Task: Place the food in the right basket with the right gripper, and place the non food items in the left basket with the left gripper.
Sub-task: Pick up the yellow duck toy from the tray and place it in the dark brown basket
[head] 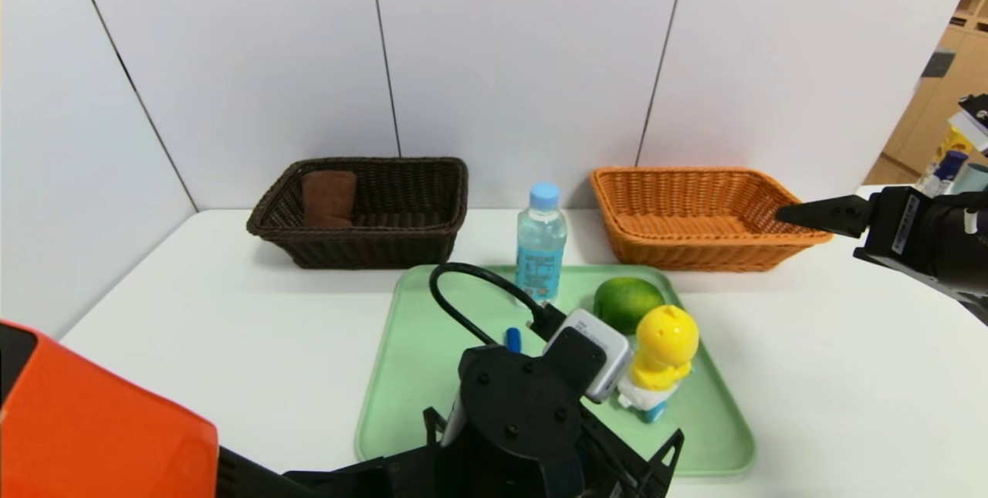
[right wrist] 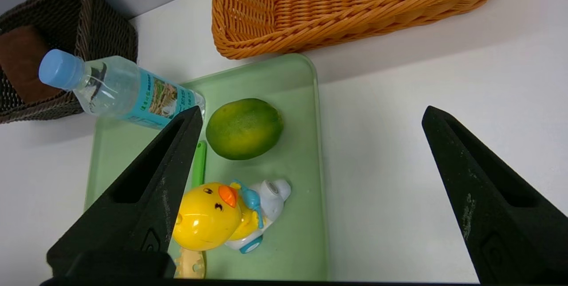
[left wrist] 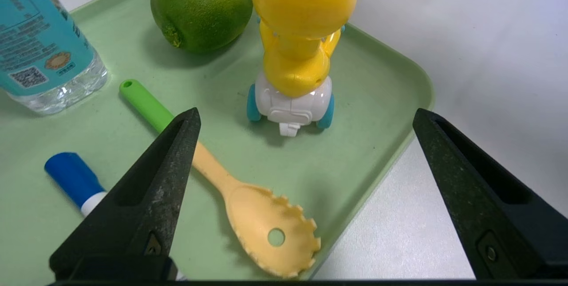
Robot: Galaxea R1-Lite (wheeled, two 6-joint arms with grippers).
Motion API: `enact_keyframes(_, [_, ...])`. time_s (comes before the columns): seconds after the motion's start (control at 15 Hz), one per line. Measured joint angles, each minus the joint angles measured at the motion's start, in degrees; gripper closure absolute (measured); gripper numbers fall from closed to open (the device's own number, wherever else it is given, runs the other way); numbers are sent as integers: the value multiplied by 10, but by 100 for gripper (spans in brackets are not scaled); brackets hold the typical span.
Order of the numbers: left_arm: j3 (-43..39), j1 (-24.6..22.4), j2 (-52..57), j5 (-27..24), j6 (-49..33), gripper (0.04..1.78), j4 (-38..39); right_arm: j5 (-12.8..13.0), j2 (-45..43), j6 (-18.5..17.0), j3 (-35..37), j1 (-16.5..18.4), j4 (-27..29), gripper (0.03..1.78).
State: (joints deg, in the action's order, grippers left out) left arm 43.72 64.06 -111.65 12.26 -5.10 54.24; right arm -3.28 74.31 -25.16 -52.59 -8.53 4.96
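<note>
On the green tray point(head: 401, 374) stand the water bottle point(head: 540, 243), the lime point(head: 627, 303) and the yellow duck toy point(head: 660, 355). The blue-capped marker point(left wrist: 75, 179) and the yellow spoon point(left wrist: 248, 210) with a green handle lie flat on it. My left gripper point(left wrist: 306, 113) hovers open low over the tray's near part, spoon bowl between its fingers, touching nothing. The brown towel point(head: 329, 197) leans inside the dark left basket point(head: 370, 247). My right gripper point(right wrist: 311, 108) hangs open and empty in front of the orange right basket point(head: 695, 251), off the tray's right side.
Both baskets stand against the white back wall, with the tray in front of them at the table's middle. My left arm's wrist point(head: 525, 405) hides the tray's near part in the head view. Bare white table lies on either side of the tray.
</note>
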Motion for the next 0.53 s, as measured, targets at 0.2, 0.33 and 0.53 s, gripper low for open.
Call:
enact_keyframes(0.2, [39, 0, -29, -7, 8, 13, -10, 0, 2, 0, -3, -4, 0, 10])
enact_keyframes(0.33, [65, -1, -51, -11, 10, 13, -19, 0, 2, 0, -4, -5, 0, 10])
enact_keyframes(0.53, [96, -3, -82, -16, 12, 13, -24, 0, 2, 0, -6, -5, 0, 10])
